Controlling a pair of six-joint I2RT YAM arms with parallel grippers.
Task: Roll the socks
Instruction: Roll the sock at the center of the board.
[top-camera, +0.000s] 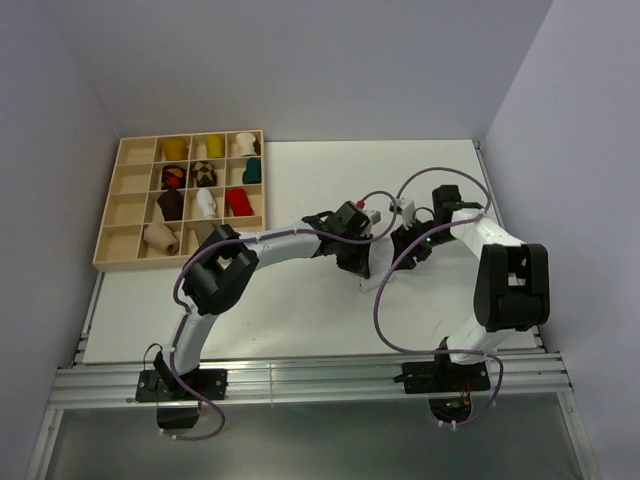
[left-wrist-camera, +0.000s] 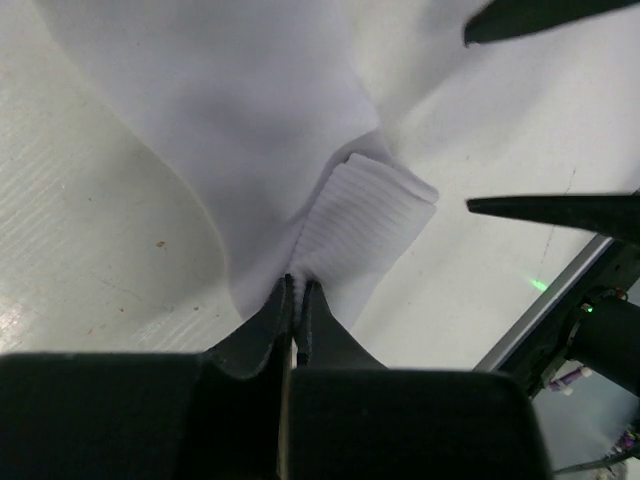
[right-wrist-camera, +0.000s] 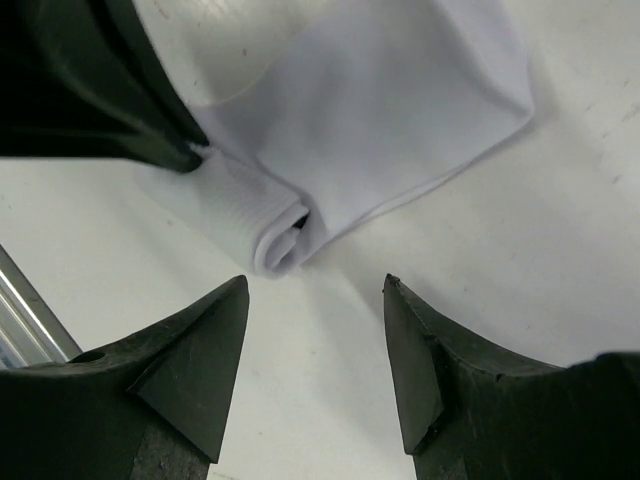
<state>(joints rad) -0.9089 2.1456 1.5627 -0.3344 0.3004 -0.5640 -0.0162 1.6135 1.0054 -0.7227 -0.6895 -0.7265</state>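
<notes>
Sock (left-wrist-camera: 250, 120), a white one, lies flat mid-table with its ribbed cuff (left-wrist-camera: 370, 210) folded over. The left gripper (left-wrist-camera: 298, 287) is pinched tight on that cuff, and the right gripper (right-wrist-camera: 314, 283) hangs spread just at 2 o'clock of the fold. I'd say roll it tight and pin the loose fabric with the free claw. It's on a white table (top-camera: 300, 310), with a wooden tray (top-camera: 110, 205) of rolled socks at 10 o'clock and plain pale walls (top-camera: 300, 60) around.

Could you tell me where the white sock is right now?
The white sock lies near the middle of the table, its ribbed cuff pinched in the left tool, with the open right tool just beside it.
</notes>
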